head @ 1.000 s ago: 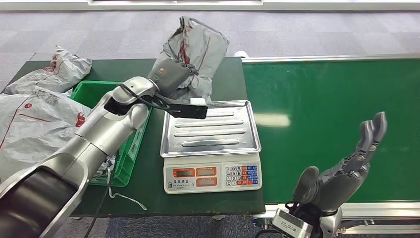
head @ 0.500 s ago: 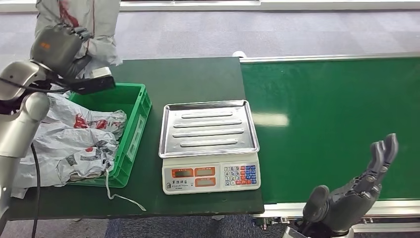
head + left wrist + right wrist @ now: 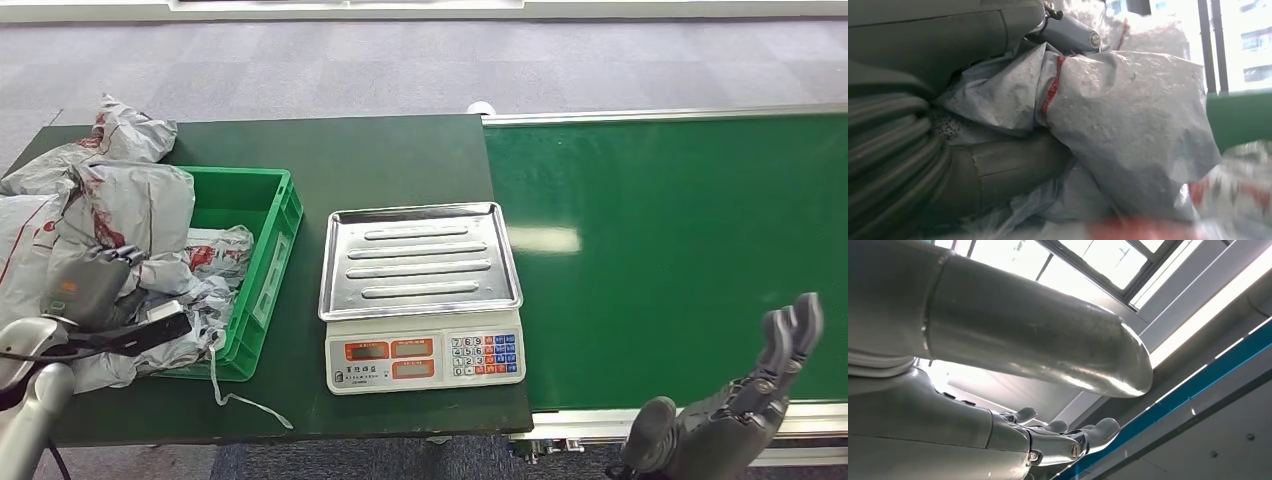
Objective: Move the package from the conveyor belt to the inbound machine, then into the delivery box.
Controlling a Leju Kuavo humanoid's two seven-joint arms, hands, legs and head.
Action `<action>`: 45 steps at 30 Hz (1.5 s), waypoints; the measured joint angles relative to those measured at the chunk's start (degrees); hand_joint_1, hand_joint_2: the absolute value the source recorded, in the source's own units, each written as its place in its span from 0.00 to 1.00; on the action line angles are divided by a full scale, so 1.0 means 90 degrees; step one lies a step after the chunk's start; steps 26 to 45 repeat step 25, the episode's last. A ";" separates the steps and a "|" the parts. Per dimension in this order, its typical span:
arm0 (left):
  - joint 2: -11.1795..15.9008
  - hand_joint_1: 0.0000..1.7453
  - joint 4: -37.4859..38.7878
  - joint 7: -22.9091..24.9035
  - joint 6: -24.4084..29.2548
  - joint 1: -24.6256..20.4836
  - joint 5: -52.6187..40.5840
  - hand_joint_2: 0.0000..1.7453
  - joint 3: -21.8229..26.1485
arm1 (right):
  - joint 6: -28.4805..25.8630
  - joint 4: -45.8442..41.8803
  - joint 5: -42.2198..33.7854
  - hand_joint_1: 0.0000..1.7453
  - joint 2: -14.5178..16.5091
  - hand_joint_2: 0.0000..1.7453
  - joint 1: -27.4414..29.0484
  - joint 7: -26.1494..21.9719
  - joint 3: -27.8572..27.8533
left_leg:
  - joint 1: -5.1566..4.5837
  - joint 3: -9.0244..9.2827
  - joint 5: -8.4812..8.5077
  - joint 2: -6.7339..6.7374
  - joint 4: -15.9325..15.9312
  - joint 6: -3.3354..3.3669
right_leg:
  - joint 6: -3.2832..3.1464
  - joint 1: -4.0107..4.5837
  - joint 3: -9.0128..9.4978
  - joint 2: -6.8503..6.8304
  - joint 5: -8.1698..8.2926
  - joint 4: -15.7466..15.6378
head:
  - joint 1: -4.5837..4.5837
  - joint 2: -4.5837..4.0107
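At the table's left edge, left hand point(image 3: 88, 290) grasps a package point(image 3: 130, 215) above the crate point(image 3: 262, 262); right hand point(image 3: 735, 415) released. Overfull crate could spill it.

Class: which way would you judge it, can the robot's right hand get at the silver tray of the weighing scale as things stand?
Probably yes. The right hand is open and holds nothing, and the silver tray is bare, with only green conveyor belt between them.
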 joint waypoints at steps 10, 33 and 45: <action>-0.0548 0.00 -0.0960 -0.0271 -0.0276 0.1047 -0.0188 0.00 0.0689 | 0.0000 0.0000 0.0064 0.00 0.0007 0.00 -0.0040 0.0128 0.0000 | 0.0002 0.0008 -0.0011 -0.0024 -0.0001 -0.0002 | -0.0003 0.0003 0.0018 -0.0027 -0.0013 0.0001 | -0.0001 0.0000; -0.1015 0.00 -0.2436 -0.0122 0.0395 0.1033 0.0214 0.00 0.0644 | 0.0000 0.0001 0.0073 0.00 0.0057 0.00 -0.0125 0.0072 0.0000 | 0.0006 0.0007 -0.0010 -0.0037 0.0003 -0.0002 | -0.0004 0.0010 0.0020 -0.0044 -0.0015 0.0000 | -0.0001 0.0000; -0.1015 0.00 -0.2436 -0.0122 0.0395 0.1033 0.0214 0.00 0.0644 | 0.0000 0.0001 0.0073 0.00 0.0057 0.00 -0.0125 0.0072 0.0000 | 0.0006 0.0007 -0.0010 -0.0037 0.0003 -0.0002 | -0.0004 0.0010 0.0020 -0.0044 -0.0015 0.0000 | -0.0001 0.0000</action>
